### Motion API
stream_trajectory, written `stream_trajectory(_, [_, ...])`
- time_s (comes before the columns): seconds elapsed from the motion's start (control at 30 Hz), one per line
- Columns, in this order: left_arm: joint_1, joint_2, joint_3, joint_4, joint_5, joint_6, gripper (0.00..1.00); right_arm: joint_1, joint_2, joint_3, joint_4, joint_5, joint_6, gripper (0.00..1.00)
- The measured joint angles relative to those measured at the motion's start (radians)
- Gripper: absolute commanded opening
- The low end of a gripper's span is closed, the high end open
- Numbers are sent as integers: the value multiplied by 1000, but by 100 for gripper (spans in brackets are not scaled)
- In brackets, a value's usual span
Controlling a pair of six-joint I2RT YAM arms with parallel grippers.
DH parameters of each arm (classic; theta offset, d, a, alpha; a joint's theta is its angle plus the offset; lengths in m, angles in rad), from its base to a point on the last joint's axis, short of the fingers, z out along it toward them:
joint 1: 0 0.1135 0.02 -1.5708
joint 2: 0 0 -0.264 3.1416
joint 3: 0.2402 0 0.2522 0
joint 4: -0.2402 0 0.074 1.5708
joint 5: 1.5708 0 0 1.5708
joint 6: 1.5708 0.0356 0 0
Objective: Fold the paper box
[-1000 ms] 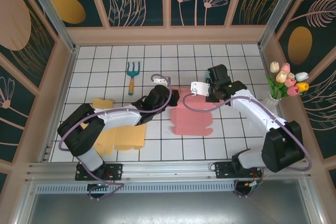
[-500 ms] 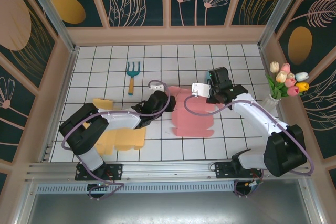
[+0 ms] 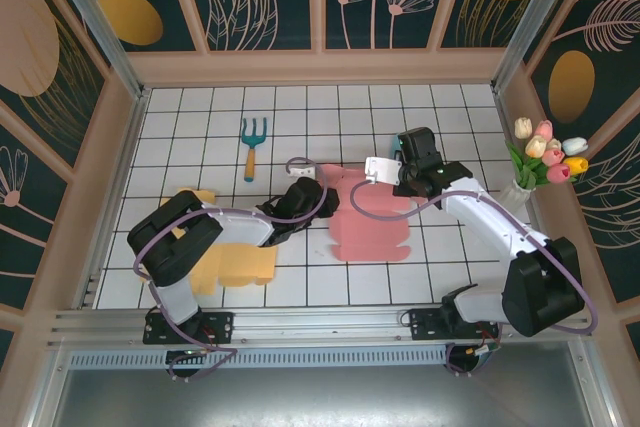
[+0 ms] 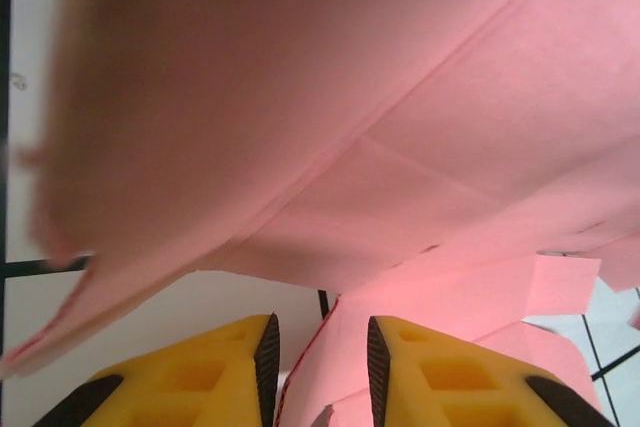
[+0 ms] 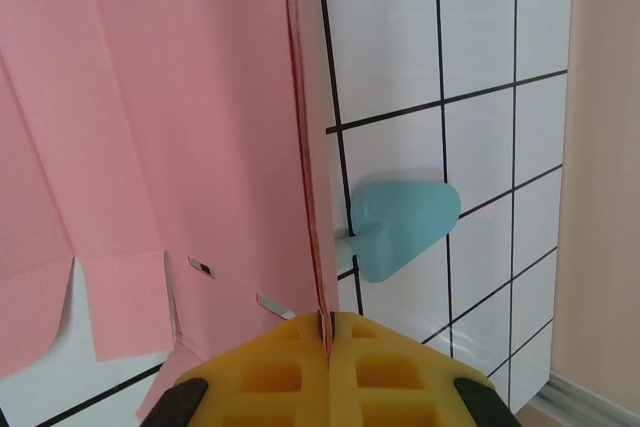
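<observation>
Mostly flat, the pink box (image 3: 368, 219) lies mid-way across the tabletop (image 3: 200, 117), between the arms. Right jaws are clamped on its right edge, which stands raised. Left jaws stand slightly parted, the box's left edge in their gap.

White-black arms (image 3: 230, 222), purple cables (image 3: 380, 210), yellow fingers (image 4: 440, 377)

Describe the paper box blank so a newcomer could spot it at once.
On the white gridded table, look near the centre. The pink paper sheet lies there, cut with tabs along its edges. The other cut sheet, to its left, is yellow.
</observation>
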Motion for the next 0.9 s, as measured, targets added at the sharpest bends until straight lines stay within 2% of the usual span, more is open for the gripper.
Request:
stream_trajectory(0.33, [0,0,12,99,108,-52,31,6,7,-38,53,-9,0,0])
stream_trajectory(0.53, [0,-18,-13,171,140,-31,31,6,6,-62,77,-11,-8,0])
stream_trajectory(0.7, [0,-187,-157,179,85,54,29,2,5,-64,94,-11,-8,0])
stream_trajectory(0.9, [0,-472,-328,181,-82,188,29,8,-50,-120,168,-3,-69,0])
